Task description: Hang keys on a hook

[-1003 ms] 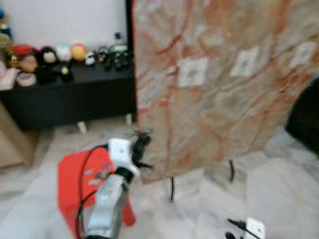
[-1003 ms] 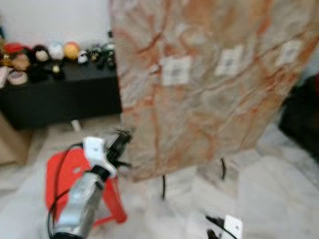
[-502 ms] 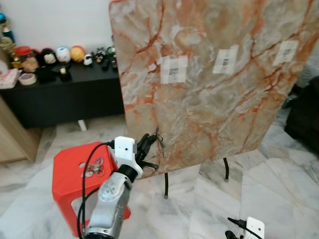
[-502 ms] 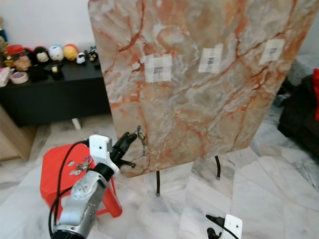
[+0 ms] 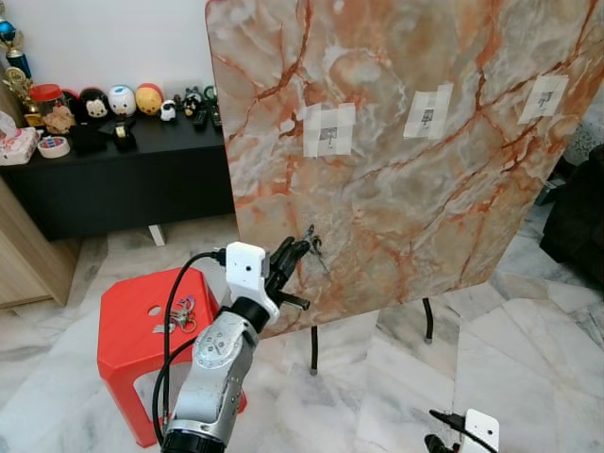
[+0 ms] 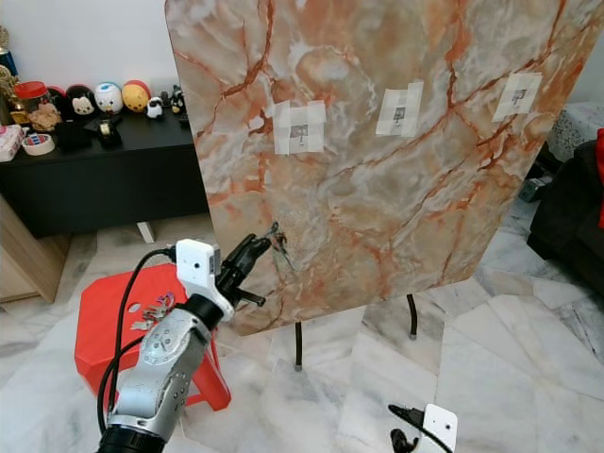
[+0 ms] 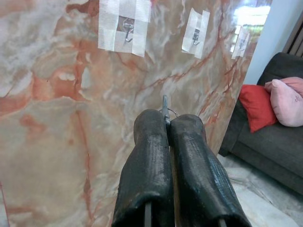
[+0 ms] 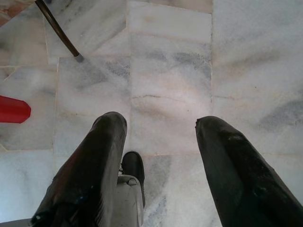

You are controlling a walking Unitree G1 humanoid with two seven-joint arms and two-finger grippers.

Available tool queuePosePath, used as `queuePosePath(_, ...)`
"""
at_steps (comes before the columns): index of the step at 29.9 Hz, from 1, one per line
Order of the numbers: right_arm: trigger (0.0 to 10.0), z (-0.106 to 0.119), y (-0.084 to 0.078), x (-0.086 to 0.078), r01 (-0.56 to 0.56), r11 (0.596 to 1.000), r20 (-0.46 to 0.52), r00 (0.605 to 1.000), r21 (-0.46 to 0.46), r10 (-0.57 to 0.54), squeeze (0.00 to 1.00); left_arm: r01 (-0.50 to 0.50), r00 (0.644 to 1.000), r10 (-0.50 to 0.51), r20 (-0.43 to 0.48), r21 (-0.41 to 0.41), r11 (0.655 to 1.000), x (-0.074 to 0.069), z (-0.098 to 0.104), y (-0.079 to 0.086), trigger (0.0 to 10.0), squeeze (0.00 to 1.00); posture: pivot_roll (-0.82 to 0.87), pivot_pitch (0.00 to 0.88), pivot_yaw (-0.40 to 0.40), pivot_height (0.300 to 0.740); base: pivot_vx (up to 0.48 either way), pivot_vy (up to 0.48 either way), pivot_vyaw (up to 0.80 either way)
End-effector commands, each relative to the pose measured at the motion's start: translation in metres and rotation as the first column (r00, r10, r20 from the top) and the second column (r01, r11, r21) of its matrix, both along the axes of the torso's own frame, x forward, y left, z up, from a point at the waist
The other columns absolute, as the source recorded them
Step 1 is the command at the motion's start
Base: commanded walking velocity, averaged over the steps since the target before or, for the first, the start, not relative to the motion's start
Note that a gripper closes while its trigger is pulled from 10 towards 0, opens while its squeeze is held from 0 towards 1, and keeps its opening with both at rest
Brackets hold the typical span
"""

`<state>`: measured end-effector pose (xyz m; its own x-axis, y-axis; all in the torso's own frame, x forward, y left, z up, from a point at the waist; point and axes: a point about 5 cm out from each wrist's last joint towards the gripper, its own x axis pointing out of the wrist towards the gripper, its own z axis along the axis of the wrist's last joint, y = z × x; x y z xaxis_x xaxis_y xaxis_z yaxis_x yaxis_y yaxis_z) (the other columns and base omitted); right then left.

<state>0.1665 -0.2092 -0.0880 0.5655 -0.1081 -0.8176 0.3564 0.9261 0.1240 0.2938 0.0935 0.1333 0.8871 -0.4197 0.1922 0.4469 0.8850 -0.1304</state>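
Keys [image 5: 315, 247]: pinched at ring in left gripper [image 7: 166, 124], fingers clenched, raised near marble board [image 5: 425, 208], below taped hook [image 5: 327, 135]. Judged light, rigid metal, dangling, prone to swing; ring best hold. Right gripper [image 8: 158, 142] spread, empty, over floor [image 8: 236, 61].

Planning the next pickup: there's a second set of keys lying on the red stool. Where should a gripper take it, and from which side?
Come straight down on the keys, which lie flat on the red stool, and pinch the bunch where the rings gather. Nothing stands beside them. The left gripper is shut on a key ring; the right gripper is open.
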Motion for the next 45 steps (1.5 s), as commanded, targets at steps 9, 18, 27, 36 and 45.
queuePosePath(9, 10.0, -0.0006, -0.0006, -0.0021, -0.001, 1.000, 0.002, 1.000, -0.006, 0.001, 0.00, 0.060, 0.998, -0.059, 0.032, -0.003, 0.998, -0.0019, 0.0098, -0.0124, 10.0, 0.00, 0.02, 0.000, -0.065, 0.740, 0.000, 0.000, 0.00)
queuePosePath(18, 10.0, -0.0008, -0.0008, -0.0028, -0.005, 1.000, 0.000, 1.000, -0.007, 0.005, 0.00, 0.067, 0.997, -0.066, 0.031, -0.002, 0.998, -0.0021, 0.0099, -0.0134, 10.0, 0.00, 0.02, 0.000, -0.064, 0.740, 0.000, 0.000, 0.00)
queuePosePath(27, 10.0, -0.0006, -0.0006, -0.0021, -0.004, 1.000, 0.001, 1.000, -0.009, 0.004, 0.00, 0.066, 0.997, -0.066, 0.032, -0.007, 0.998, -0.0023, 0.0106, -0.0138, 10.0, 0.00, 0.01, 0.000, -0.065, 0.740, 0.000, 0.000, 0.00)
queuePosePath(36, 10.0, -0.0004, -0.0006, -0.0017, -0.010, 1.000, 0.000, 1.000, -0.010, 0.010, 0.00, 0.068, 0.997, -0.068, 0.033, -0.005, 0.998, -0.0025, 0.0109, -0.0141, 10.0, 0.00, 0.02, 0.000, -0.066, 0.740, 0.082, 0.000, 0.00)
queuePosePath(45, 10.0, -0.0001, -0.0004, -0.0006, -0.013, 1.000, 0.000, 1.000, -0.011, 0.013, 0.00, 0.065, 0.997, -0.064, 0.033, -0.005, 0.998, -0.0018, 0.0118, -0.0127, 10.0, 0.00, 0.02, 0.000, -0.065, 0.740, 0.272, 0.000, 0.00)
